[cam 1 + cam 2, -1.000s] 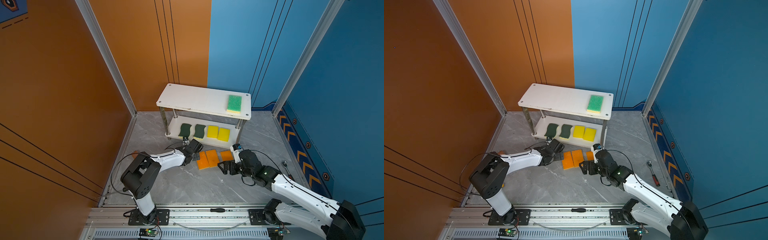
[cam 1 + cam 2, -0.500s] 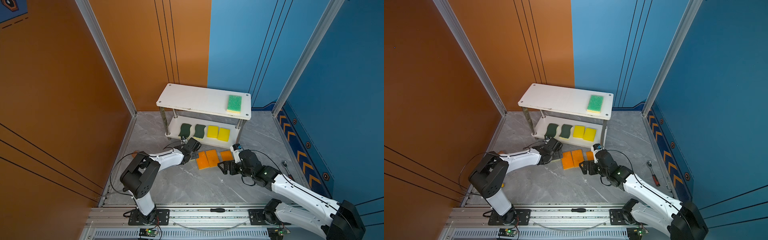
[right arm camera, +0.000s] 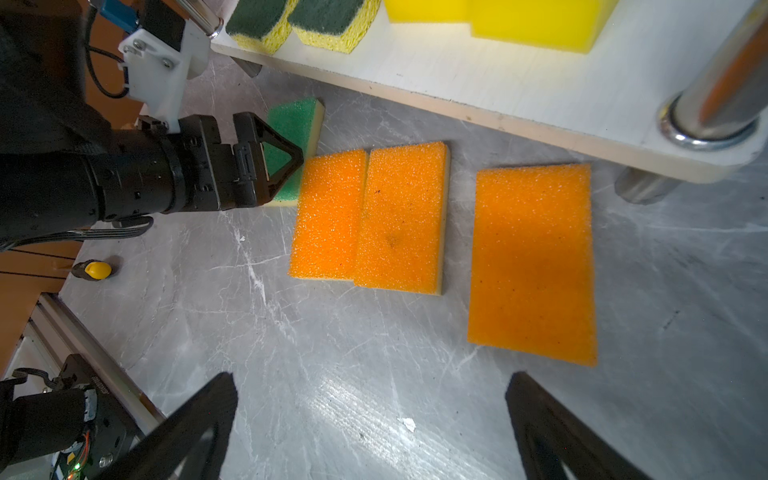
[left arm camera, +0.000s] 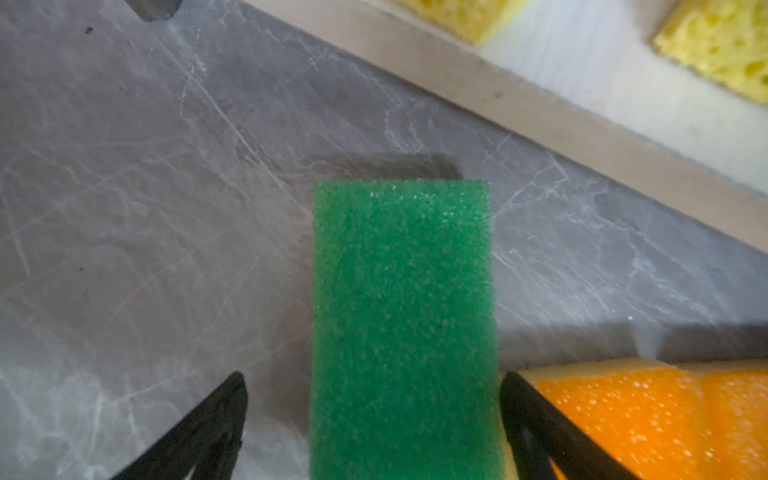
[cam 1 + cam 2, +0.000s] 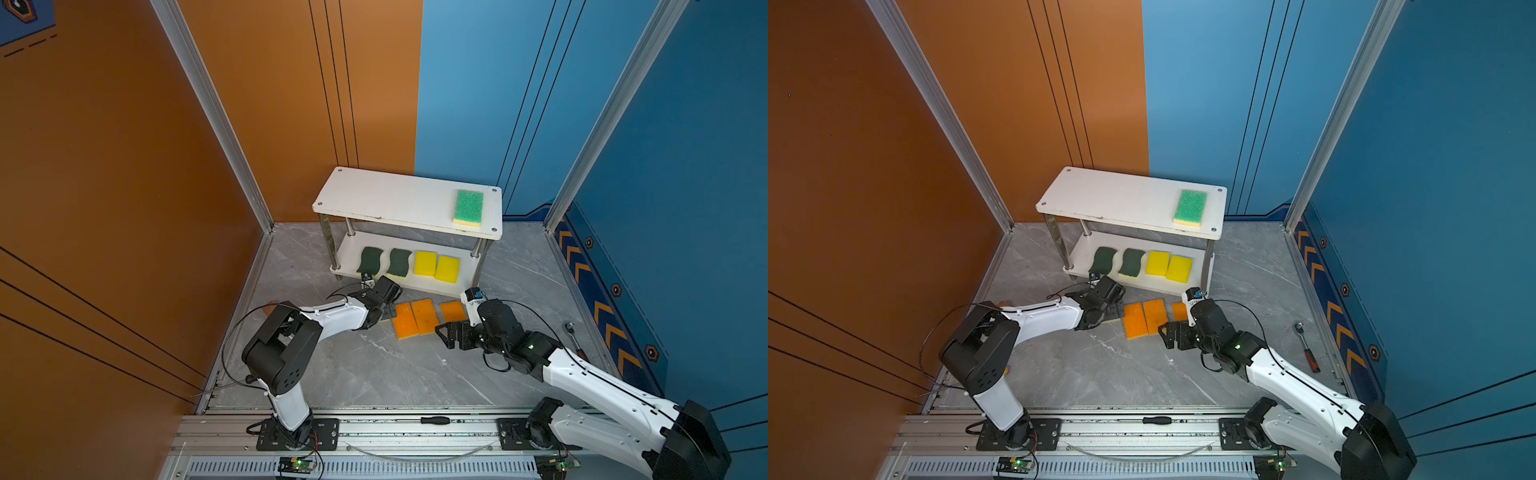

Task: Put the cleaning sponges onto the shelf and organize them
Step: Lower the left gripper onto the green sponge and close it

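The shelf (image 5: 395, 199) (image 5: 1121, 199) holds one light-green-topped sponge (image 5: 468, 208) on its top board. Two dark-green sponges (image 5: 371, 259) (image 5: 400, 262) and two yellow sponges (image 5: 425, 262) (image 5: 447, 269) lie on the lower board. Three orange-topped sponges (image 3: 328, 216) (image 3: 403, 220) (image 3: 532, 257) lie on the floor in front. Another green-topped sponge (image 4: 403, 324) (image 3: 295, 120) lies flat beside them. My left gripper (image 4: 372, 376) is open and straddles it low over the floor, one finger (image 4: 523, 407) against the nearest orange sponge (image 4: 665, 415). My right gripper (image 3: 371, 376) (image 5: 451, 334) is open and empty over bare floor.
A ratchet wrench (image 5: 1306, 347) lies on the floor at the right wall. A screwdriver (image 5: 434, 419) rests on the front rail. A small yellow-capped object (image 3: 93, 270) sits near the left wall. The shelf's metal post (image 3: 715, 104) stands close to the rightmost orange sponge.
My left gripper has shifted slightly over the green-topped sponge on the floor. The right arm and the sponges have not visibly moved.
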You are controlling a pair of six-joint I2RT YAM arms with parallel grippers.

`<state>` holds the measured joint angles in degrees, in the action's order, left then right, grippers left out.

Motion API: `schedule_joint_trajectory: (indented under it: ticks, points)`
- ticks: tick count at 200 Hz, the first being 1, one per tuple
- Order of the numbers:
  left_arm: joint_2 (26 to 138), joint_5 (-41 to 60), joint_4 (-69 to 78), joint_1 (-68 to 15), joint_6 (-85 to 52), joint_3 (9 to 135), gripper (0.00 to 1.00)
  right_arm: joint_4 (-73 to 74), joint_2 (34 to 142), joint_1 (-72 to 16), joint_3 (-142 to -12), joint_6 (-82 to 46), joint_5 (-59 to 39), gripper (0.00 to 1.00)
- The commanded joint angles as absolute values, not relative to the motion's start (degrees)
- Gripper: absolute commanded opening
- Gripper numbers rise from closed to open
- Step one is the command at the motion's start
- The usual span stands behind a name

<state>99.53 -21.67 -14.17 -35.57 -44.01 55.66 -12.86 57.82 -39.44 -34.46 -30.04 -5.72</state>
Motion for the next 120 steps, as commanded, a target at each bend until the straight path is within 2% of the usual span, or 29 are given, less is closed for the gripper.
schedule_joint_trajectory:
  ticks: [1,66,68,74,120]
  points:
    - [100.68,-23.46,-17.39,-35.51,-43.95,56.88,0.94,-12.61,58.0,-39.81,-35.53,-29.79,-4.71,1.0]
    - [101.34,-23.38,-17.59,-35.86,-43.95,56.65,0.88,-12.13,59.0,-39.81,-35.82,-29.79,-5.13,1.0]
    - [101.29,-23.38,-17.58,-35.86,-43.99,56.68,0.84,-12.13,59.09,-39.81,-35.85,-29.79,-5.17,1.0]
    - [101.34,-23.28,-17.58,-35.88,-44.03,56.54,0.82,-12.07,59.21,-39.81,-35.9,-29.79,-5.19,1.0]
    - [101.59,-23.0,-17.57,-36.04,-43.68,56.42,0.78,-11.9,59.76,-39.81,-36.17,-29.79,-5.58,1.0]
